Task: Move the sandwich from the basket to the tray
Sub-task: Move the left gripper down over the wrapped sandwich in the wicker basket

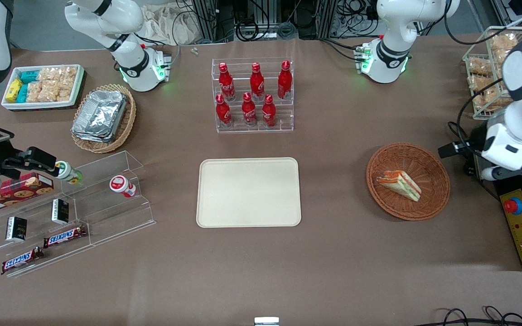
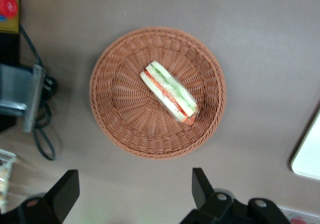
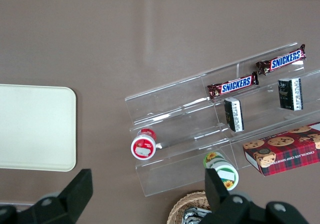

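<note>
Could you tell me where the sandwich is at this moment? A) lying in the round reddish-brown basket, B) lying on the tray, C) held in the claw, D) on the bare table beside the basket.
A: the sandwich lies in the basket; the tray is bare and the claw hangs open above the table beside the basket.

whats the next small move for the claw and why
Probably lower the open claw and center it over the sandwich. The sandwich lies untouched in the basket, the claw hangs above the table beside it, and the tray holds nothing.

Six red bottles (image 1: 253, 95) on a clear rack (image 1: 254, 124), foil containers (image 1: 99, 115) in tan basket (image 1: 127, 122)
</note>
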Available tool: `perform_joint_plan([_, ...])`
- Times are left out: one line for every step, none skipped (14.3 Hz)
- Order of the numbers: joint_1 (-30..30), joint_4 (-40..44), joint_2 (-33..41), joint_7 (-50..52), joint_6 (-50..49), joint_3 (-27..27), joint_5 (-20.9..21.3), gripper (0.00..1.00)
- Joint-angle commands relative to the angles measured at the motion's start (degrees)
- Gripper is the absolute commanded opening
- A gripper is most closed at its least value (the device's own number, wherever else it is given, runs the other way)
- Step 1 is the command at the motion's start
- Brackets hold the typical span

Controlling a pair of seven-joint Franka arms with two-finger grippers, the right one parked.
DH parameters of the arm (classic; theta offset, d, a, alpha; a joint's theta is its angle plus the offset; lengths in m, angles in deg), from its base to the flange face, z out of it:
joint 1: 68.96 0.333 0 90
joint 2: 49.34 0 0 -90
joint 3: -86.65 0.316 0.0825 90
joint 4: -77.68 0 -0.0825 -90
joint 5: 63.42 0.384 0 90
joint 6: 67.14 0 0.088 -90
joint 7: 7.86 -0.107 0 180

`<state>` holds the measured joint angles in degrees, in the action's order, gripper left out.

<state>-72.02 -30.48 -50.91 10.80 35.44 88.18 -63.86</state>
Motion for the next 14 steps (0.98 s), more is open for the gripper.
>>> perform_joint_plan([-1.34,-9.06,2.36,7.59,8.49,-0.56,-0.71,1.0])
perform_joint_plan([-1.34,-11.69,2.19,10.49,12.0,-1.08,-0.71,1.0])
perform_joint_plan([-1.34,-14.24,1.92,13.39,15.52,-1.26,-0.71,1.0])
perform_joint_plan([-1.34,-16.35,1.49,16.46,18.77,-1.35,-0.71,1.0])
perform_joint_plan([-1.34,-17.16,0.0,20.15,20.89,-1.35,-0.71,1.0])
perform_joint_plan([-1.42,-17.08,-1.93,23.58,22.57,-1.44,-0.71,1.0])
perform_joint_plan([-1.69,-17.08,-3.86,26.92,24.93,-2.05,-0.71,1.0])
perform_joint_plan([-1.78,-17.08,-5.53,30.26,27.65,-2.32,-0.71,1.0])
perform_joint_plan([-1.78,-17.08,-6.77,33.51,29.42,-2.49,-0.71,1.0])
perform_joint_plan([-1.78,-17.08,-7.74,35.54,30.66,-2.67,-0.71,1.0])
perform_joint_plan([-1.78,-16.99,-8.62,37.39,31.45,-2.67,-0.71,1.0])
perform_joint_plan([-1.78,-16.82,-9.41,39.06,32.5,-2.76,-0.71,1.0])
perform_joint_plan([-1.86,-16.82,-10.37,40.38,33.56,-2.76,-0.71,1.0])
perform_joint_plan([-2.39,-16.9,-11.17,41.44,34.96,-2.76,-0.71,1.0])
